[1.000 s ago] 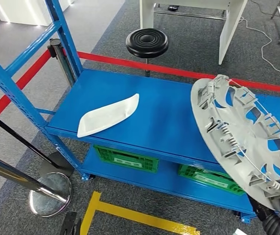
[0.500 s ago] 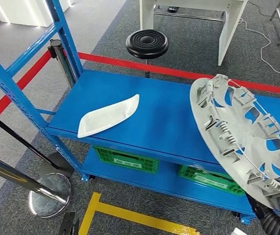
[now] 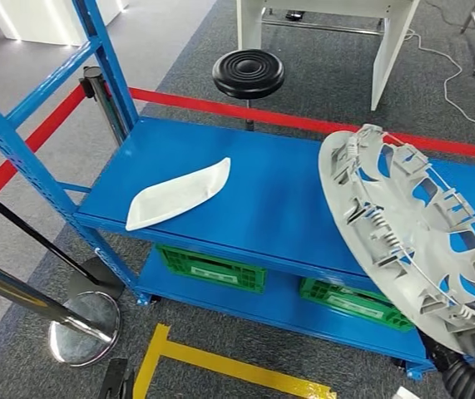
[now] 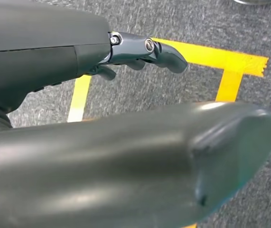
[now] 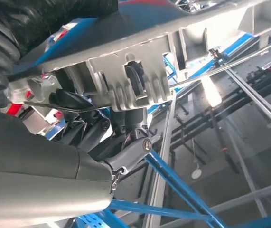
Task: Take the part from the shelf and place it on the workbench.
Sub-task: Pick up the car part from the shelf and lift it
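A large grey wheel cover [image 3: 410, 241] hangs tilted over the right end of the blue shelf [image 3: 272, 199], its ribbed back side facing me. My right hand [image 3: 473, 366] holds it by its lower rim at the bottom right. In the right wrist view the dark fingers [image 5: 126, 142] curl around the cover's clipped edge [image 5: 137, 61]. A long white curved part [image 3: 178, 194] lies flat on the shelf's left half. My left hand [image 4: 137, 52] hangs over grey carpet with yellow tape, fingers stretched out and holding nothing.
Two green crates [image 3: 212, 268] sit on the lower shelf level. A black stool [image 3: 248, 73] and a red barrier belt [image 3: 222, 104] stand behind the shelf, with a white table's legs [image 3: 392, 50] beyond. A chrome stanchion base [image 3: 84, 328] and yellow floor tape [image 3: 222, 362] lie in front.
The whole picture has slid slightly left, so the camera moved a little. The wheel cover stays in my right hand at much the same tilt.
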You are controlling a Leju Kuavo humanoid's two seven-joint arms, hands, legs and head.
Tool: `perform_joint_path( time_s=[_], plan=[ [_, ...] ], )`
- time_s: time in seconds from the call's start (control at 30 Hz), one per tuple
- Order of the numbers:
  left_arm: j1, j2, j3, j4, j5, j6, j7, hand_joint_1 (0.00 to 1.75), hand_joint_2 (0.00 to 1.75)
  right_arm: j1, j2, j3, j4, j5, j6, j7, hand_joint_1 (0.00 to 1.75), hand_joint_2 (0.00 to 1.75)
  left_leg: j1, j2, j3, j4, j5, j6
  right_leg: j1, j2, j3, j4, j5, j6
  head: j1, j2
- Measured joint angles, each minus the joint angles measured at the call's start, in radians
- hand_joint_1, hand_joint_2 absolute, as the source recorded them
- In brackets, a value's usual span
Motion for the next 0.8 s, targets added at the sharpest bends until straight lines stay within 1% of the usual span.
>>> perform_joint_path(
  time_s=[0.03, 0.07, 0.1, 0.17, 0.2, 0.23, 0.27, 0.3, 0.33, 0.37, 0.4, 0.43, 0.47, 0.53, 0.57, 0.6, 0.63, 0.67, 0.7, 0.73, 0.77, 0.8],
  plan=[
    [0.0, 0.0, 0.0, 0.0, 0.001, 0.0, 0.0, 0.0, 0.0, 0.001, 0.0, 0.0, 0.0, 0.0, 0.0, 0.0, 1.75, 1.75, 0.001, 0.001, -0.002, 0.006, -0.006, -0.004, 0.0, -0.001, 0.0, 0.0, 0.001, -0.007, 0.0, 0.0],
    [0.0, 0.0, 0.0, 0.0, 0.002, 0.0, 0.0, 0.0, 0.0, 0.001, 0.0, 0.0, 0.0, 0.0, 0.0, 0.0, 1.75, 1.75, 0.002, 0.001, -0.01, 0.027, -0.021, -0.007, 0.0, -0.002, 0.001, -0.002, 0.001, -0.015, -0.001, 0.0],
    [-0.001, -0.001, 0.0, 0.0, 0.003, 0.0, 0.0, 0.0, 0.0, 0.001, 0.0, 0.0, 0.0, 0.0, 0.0, 0.0, 1.75, 1.75, 0.003, 0.002, -0.028, 0.069, -0.047, -0.009, 0.0, -0.004, 0.001, -0.003, 0.002, -0.022, -0.003, 0.0],
    [0.0, -0.002, -0.001, 0.0, 0.005, 0.0, -0.002, 0.0, 0.0, 0.001, 0.0, 0.0, 0.0, 0.0, 0.0, 0.001, 1.75, 1.75, 0.002, 0.002, -0.089, 0.204, -0.112, -0.011, 0.005, -0.006, 0.001, -0.003, 0.001, -0.031, -0.005, 0.0],
    [0.001, -0.002, -0.001, 0.0, 0.006, 0.0, -0.002, 0.0, 0.0, 0.001, 0.0, 0.0, 0.001, 0.001, 0.0, 0.0, 1.75, 1.75, 0.002, 0.002, -0.117, 0.263, -0.132, -0.009, 0.009, -0.007, 0.0, -0.003, 0.001, -0.033, -0.005, 0.0],
    [0.001, -0.002, -0.001, 0.0, 0.007, 0.0, -0.003, 0.0, 0.0, 0.002, 0.0, 0.0, 0.001, 0.002, 0.0, 0.0, 1.75, 1.75, 0.001, 0.002, -0.132, 0.293, -0.134, -0.005, 0.013, -0.007, 0.001, -0.002, 0.001, -0.034, -0.005, 0.0],
    [0.002, -0.002, -0.001, 0.0, 0.007, 0.0, -0.003, 0.0, 0.0, 0.002, 0.0, 0.0, 0.001, 0.002, 0.0, 0.0, 1.75, 1.75, -0.001, 0.002, -0.128, 0.284, -0.116, 0.001, 0.017, -0.006, 0.002, -0.002, 0.0, -0.036, -0.005, 0.0],
    [0.002, -0.002, -0.001, 0.0, 0.008, 0.0, -0.003, 0.0, 0.0, 0.003, 0.0, 0.0, 0.001, 0.003, 0.0, 0.0, 1.75, 1.75, -0.005, 0.002, -0.107, 0.236, -0.082, 0.011, 0.022, -0.006, 0.005, -0.002, -0.001, -0.037, -0.005, 0.0],
    [0.002, -0.001, -0.001, 0.0, 0.008, 0.0, -0.003, 0.0, 0.0, 0.002, 0.0, 0.001, 0.001, 0.003, 0.0, 0.0, 1.75, 1.75, -0.011, 0.002, -0.077, 0.168, -0.045, 0.024, 0.025, -0.006, 0.007, -0.002, -0.001, -0.038, -0.005, 0.0],
    [0.001, 0.0, -0.001, 0.0, 0.009, 0.0, -0.004, 0.0, 0.0, 0.002, 0.0, 0.001, 0.001, 0.003, 0.0, 0.0, 1.75, 1.75, -0.016, 0.003, -0.047, 0.104, -0.018, 0.038, 0.03, -0.006, 0.008, -0.001, -0.003, -0.039, -0.004, 0.0],
    [0.001, 0.0, -0.001, 0.001, 0.009, 0.0, -0.004, 0.0, 0.0, 0.002, 0.0, 0.001, 0.001, 0.003, 0.0, 0.0, 1.75, 1.75, -0.021, 0.003, -0.025, 0.055, -0.002, 0.048, 0.033, -0.007, 0.007, 0.0, -0.003, -0.038, -0.004, 0.0],
    [0.0, 0.001, -0.001, 0.001, 0.01, 0.0, -0.006, 0.0, 0.0, 0.002, 0.0, 0.001, 0.001, 0.003, 0.0, 0.0, 1.75, 1.75, -0.025, 0.004, -0.014, 0.029, 0.002, 0.053, 0.033, -0.007, 0.005, 0.001, -0.003, -0.036, -0.003, 0.0],
    [0.0, 0.001, -0.001, 0.002, 0.012, 0.0, -0.007, 0.0, 0.0, 0.002, 0.0, 0.001, 0.001, 0.003, 0.0, 0.0, 1.75, 1.75, -0.026, 0.004, -0.012, 0.02, -0.001, 0.053, 0.033, -0.008, 0.002, 0.001, -0.002, -0.032, -0.003, 0.0],
    [0.0, 0.0, -0.002, 0.002, 0.015, 0.0, -0.009, 0.0, 0.0, 0.002, 0.0, 0.001, 0.001, 0.003, 0.0, 0.0, 1.75, 1.75, -0.022, 0.005, -0.009, 0.004, 0.005, 0.046, 0.031, -0.008, -0.003, 0.002, -0.004, -0.023, -0.003, 0.0],
    [0.0, 0.0, -0.002, 0.002, 0.017, 0.0, -0.01, 0.0, 0.0, 0.002, 0.0, 0.001, 0.001, 0.003, 0.0, 0.0, 1.75, 1.75, -0.017, 0.005, -0.007, -0.003, 0.009, 0.044, 0.031, -0.007, -0.01, 0.016, -0.016, -0.017, -0.002, 0.0],
    [-0.001, -0.001, -0.002, 0.002, 0.017, 0.0, -0.01, 0.0, 0.0, 0.001, 0.0, 0.001, 0.001, 0.003, 0.0, 0.0, 1.75, 1.75, -0.012, 0.006, -0.005, -0.01, 0.012, 0.042, 0.03, -0.007, -0.025, 0.047, -0.037, -0.011, -0.001, 0.0],
    [-0.001, -0.001, -0.002, 0.002, 0.018, 0.0, -0.011, 0.0, 0.0, 0.0, 0.0, 0.001, 0.001, 0.003, 0.0, 0.0, 1.75, 1.75, -0.01, 0.006, -0.005, -0.012, 0.014, 0.041, 0.026, -0.006, -0.049, 0.096, -0.066, -0.004, 0.0, 0.0],
    [-0.001, -0.001, -0.002, 0.002, 0.018, 0.0, -0.011, 0.0, 0.0, 0.0, 0.0, 0.001, 0.001, 0.002, 0.0, 0.0, 1.75, 1.75, -0.008, 0.007, -0.006, -0.012, 0.015, 0.042, 0.022, -0.006, -0.078, 0.16, -0.096, 0.003, 0.0, 0.0],
    [-0.001, -0.002, -0.002, 0.002, 0.018, -0.001, -0.011, 0.0, 0.0, 0.0, 0.0, 0.001, 0.001, 0.002, 0.0, 0.0, 1.75, 1.75, -0.007, 0.007, -0.006, -0.012, 0.015, 0.042, 0.017, -0.006, -0.105, 0.218, -0.118, 0.009, 0.0, 0.0],
    [0.0, -0.003, -0.002, 0.002, 0.019, -0.001, -0.012, 0.0, 0.0, 0.001, 0.0, 0.001, 0.001, 0.002, 0.0, 0.0, 1.75, 1.75, -0.005, 0.007, -0.006, -0.011, 0.015, 0.041, 0.012, -0.006, -0.123, 0.253, -0.123, 0.015, 0.0, 0.0],
    [0.0, -0.004, -0.002, 0.002, 0.019, -0.001, -0.012, 0.0, 0.0, 0.002, 0.0, 0.001, 0.001, 0.002, 0.0, 0.0, 1.75, 1.75, -0.002, 0.007, -0.006, -0.011, 0.014, 0.038, 0.007, -0.007, -0.124, 0.255, -0.11, 0.02, 0.0, 0.0],
    [0.0, -0.004, -0.002, 0.002, 0.02, -0.001, -0.012, 0.0, 0.0, 0.003, 0.0, 0.001, 0.001, 0.002, 0.0, 0.0, 1.75, 1.75, 0.002, 0.007, -0.005, -0.01, 0.013, 0.034, 0.002, -0.007, -0.106, 0.216, -0.08, 0.026, 0.0, 0.0]
  ],
)
